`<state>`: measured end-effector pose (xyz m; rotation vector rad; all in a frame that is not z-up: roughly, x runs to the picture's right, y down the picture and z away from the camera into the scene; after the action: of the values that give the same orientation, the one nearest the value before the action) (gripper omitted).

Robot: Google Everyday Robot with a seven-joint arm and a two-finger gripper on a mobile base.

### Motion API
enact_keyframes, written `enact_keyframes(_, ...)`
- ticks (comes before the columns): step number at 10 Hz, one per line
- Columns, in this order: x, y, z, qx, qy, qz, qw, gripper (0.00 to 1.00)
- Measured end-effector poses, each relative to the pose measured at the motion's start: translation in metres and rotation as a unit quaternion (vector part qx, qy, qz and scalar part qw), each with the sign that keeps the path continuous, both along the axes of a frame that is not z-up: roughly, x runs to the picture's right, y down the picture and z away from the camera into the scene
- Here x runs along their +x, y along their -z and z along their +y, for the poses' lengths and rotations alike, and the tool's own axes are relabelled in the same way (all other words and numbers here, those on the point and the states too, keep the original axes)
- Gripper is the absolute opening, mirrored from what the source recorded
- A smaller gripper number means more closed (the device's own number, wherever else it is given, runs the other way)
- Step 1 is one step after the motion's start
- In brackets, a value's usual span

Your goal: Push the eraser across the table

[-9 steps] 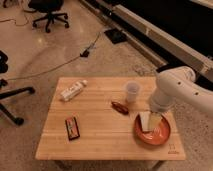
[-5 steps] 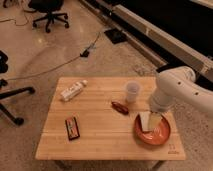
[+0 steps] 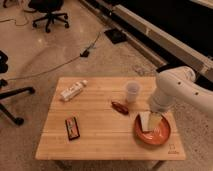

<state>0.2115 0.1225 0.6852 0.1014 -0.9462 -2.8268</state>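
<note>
The eraser (image 3: 72,127), a small flat block with black edges and a reddish-orange face, lies on the front left part of the light wooden table (image 3: 102,137). My gripper (image 3: 150,120) hangs from the white arm at the right side of the table, pointing down over an orange plate (image 3: 165,136). Its two pale fingers stand open with nothing between them. The gripper is well to the right of the eraser and does not touch it.
A white bottle (image 3: 73,90) lies at the table's back left. A clear cup (image 3: 131,91) and a glossy dark-red oblong item (image 3: 119,107) sit near the middle back. Office chairs (image 3: 50,11) and a cable (image 3: 60,63) are on the floor beyond.
</note>
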Motion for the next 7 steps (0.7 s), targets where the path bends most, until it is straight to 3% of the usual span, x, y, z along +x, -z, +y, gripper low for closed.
enact_keyframes(5, 0.0, 0.0, 0.0, 0.0, 0.0, 0.0, 1.0, 0.8)
enact_keyframes(7, -0.013, 0.001, 0.003, 0.004, 0.014, -0.003, 0.9999, 0.8)
